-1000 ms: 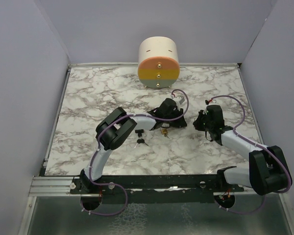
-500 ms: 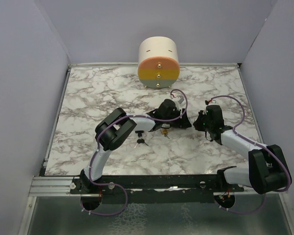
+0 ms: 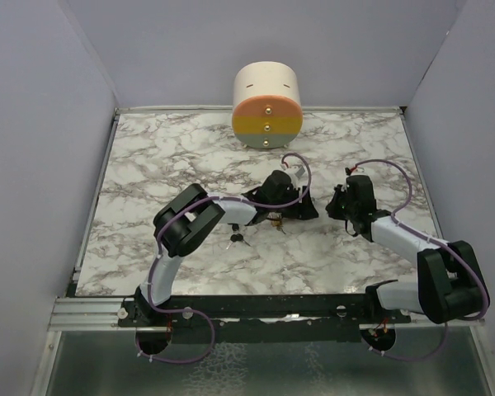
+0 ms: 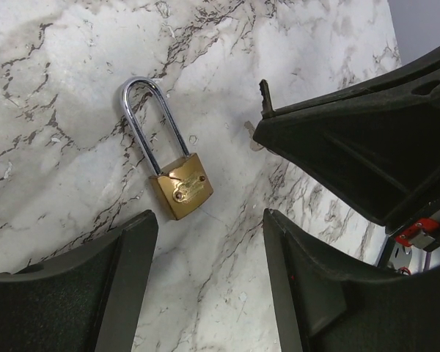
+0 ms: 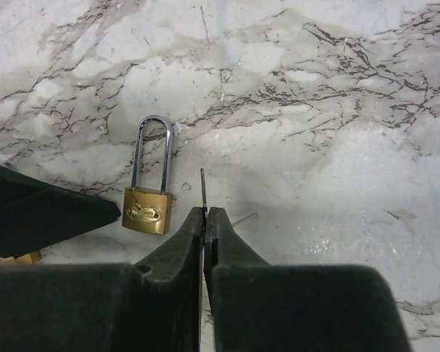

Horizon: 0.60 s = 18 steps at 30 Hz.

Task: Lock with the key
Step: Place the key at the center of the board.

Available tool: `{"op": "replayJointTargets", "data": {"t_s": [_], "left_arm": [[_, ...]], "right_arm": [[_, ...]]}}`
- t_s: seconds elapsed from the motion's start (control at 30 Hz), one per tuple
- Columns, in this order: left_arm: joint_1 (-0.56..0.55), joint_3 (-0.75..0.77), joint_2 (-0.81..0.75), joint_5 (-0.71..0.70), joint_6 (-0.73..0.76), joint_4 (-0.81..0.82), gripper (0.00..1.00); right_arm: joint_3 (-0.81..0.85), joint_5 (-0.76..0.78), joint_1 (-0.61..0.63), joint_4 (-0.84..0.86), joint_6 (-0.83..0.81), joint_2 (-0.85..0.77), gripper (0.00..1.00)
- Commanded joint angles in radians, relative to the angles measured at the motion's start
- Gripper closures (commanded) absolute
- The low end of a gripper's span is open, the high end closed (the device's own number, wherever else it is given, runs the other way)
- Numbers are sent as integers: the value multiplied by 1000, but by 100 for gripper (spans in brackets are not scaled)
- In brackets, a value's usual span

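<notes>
A brass padlock (image 4: 180, 188) with a long steel shackle lies flat on the marble table; it also shows in the right wrist view (image 5: 147, 210). My left gripper (image 4: 209, 220) is open and empty, its fingers (image 4: 103, 286) just short of the lock's body. My right gripper (image 5: 205, 214) is shut on a thin key (image 5: 202, 189) whose blade points forward, just right of the lock and above the table. In the left wrist view the right gripper (image 4: 352, 139) comes in from the right with the key tip (image 4: 264, 95). From above the two grippers (image 3: 305, 208) (image 3: 337, 206) face each other.
A cream cylinder with an orange and yellow front (image 3: 267, 106) stands at the back. A small bunch of keys (image 3: 238, 239) lies left of centre. A second brass piece (image 3: 275, 221) lies under the left arm, also in the right wrist view (image 5: 18, 257). Walls enclose the table (image 3: 148, 165).
My left arm's elbow and wrist have shifted slightly to the left. My right arm has barely moved and still holds the key.
</notes>
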Motion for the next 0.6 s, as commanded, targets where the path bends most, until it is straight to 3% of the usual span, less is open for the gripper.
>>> {"op": "replayJointTargets", "data": {"t_s": [0.0, 0.27, 0.57], "left_arm": [[-9, -27, -42, -48, -4, -34, 36], [-10, -70, -172, -103, 40, -27, 36], [-8, -111, -388, -268, 186, -91, 35]], "right_arm": [[32, 8, 4, -9, 16, 22, 99], [35, -2, 4, 2, 14, 56, 99], [28, -74, 4, 49, -6, 43, 80]]}}
